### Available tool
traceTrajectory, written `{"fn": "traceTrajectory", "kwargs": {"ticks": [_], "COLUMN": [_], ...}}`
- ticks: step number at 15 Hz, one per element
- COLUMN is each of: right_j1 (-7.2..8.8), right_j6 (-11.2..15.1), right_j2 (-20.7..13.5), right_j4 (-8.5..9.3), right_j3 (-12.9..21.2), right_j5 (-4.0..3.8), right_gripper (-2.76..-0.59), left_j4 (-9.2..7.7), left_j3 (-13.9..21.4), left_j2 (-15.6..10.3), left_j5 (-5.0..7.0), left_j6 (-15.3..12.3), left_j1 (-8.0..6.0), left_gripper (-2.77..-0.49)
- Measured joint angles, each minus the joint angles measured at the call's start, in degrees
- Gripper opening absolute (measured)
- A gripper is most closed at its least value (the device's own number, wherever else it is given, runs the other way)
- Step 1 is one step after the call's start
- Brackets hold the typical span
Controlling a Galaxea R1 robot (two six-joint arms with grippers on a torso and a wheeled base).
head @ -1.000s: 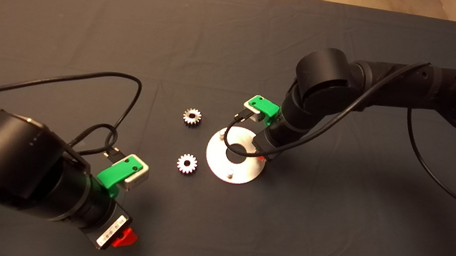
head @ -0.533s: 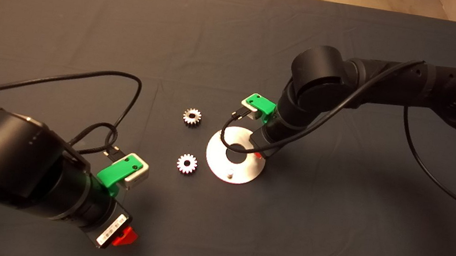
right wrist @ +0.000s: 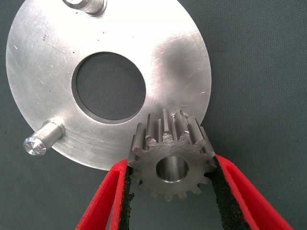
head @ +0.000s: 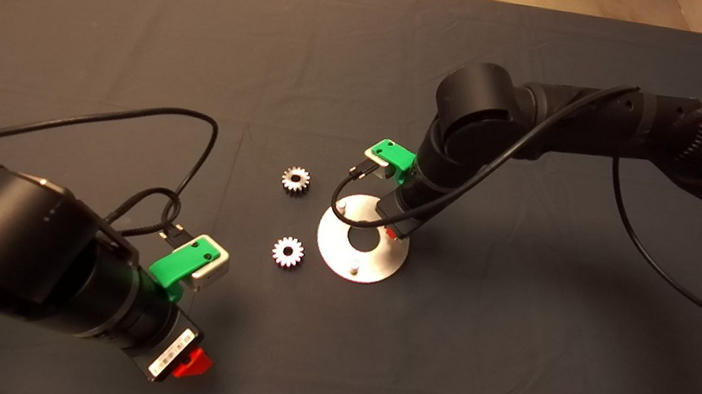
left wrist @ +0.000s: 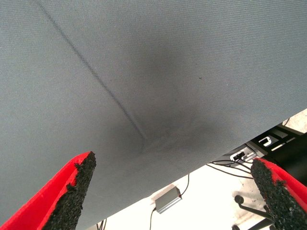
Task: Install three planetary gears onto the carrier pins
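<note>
R gripper (right wrist: 170,191) is clamped on one gear (right wrist: 170,158), hovering at the disc's (head: 379,263) 3 o'clock edge, w/ the pin there hidden under it. No gear seated yet. Two spare gears (head: 296,179) (head: 288,252) lie on the mat (head: 142,23) at its 9 to 10 o'clock. Bare pins (head: 353,267) (head: 341,206) show. L gripper (left wrist: 172,191) is parked at the mat's 7 o'clock, fingers wide apart.
</note>
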Motion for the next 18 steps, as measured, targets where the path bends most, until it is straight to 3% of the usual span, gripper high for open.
{"fn": "traceTrajectory", "kwargs": {"ticks": [12, 18], "right_j1": [0.07, 0.02], "right_j6": [-0.02, -0.02], "right_j2": [-0.22, -2.34], "right_j4": [0.06, 0.02], "right_j3": [-0.10, 1.61], "right_j5": [0.40, 0.72], "right_gripper": [-2.32, -2.32], "left_j4": [0.00, 0.00], "left_j3": [0.06, 0.09], "left_j2": [-1.41, -1.55], "left_j5": [0.00, -0.02], "left_j6": [0.00, 0.02], "left_j1": [0.00, -0.02], "left_gripper": [-0.93, -0.93]}}
